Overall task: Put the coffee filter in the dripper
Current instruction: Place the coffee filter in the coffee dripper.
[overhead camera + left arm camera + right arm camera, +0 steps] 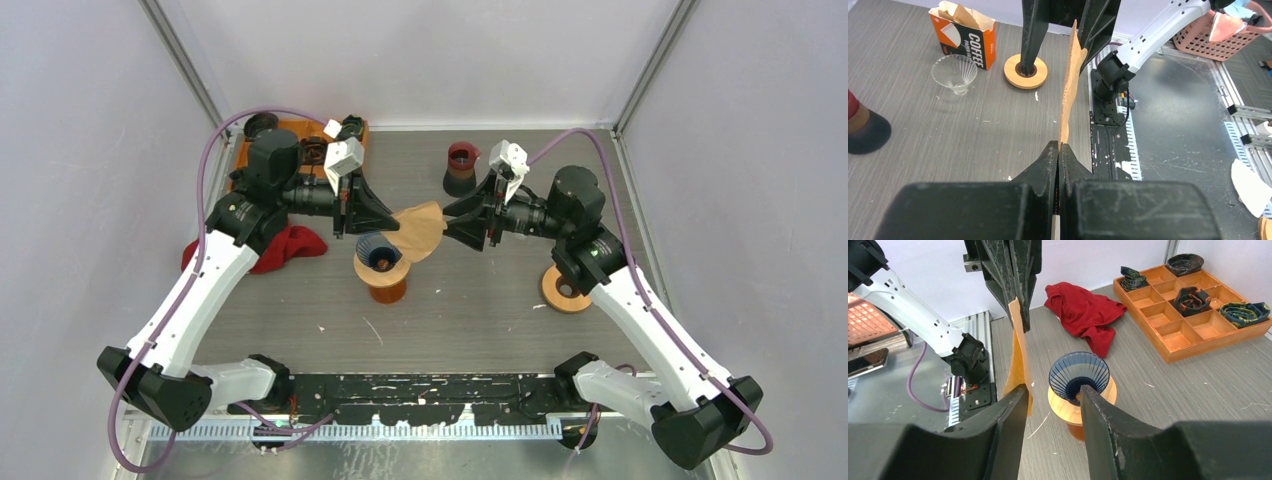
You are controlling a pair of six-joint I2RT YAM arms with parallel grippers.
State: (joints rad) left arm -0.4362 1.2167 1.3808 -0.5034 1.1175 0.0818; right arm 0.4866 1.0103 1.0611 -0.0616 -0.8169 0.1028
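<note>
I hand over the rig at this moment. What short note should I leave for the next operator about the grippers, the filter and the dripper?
Left gripper: shut on the coffee filter, holding it on edge in the air.
Right gripper: open, facing the left one; the filter's free edge is at its fingers, not gripped.
Dripper: blue, upright on its round stand, empty, below and beside the filter.
Done: filter picked up.
Left: set the filter into the dripper, then release.

Left arm and right arm: white link shells, black joints, black wedge fingers; purple cable looping up from each end of the black mounting rail.
</note>
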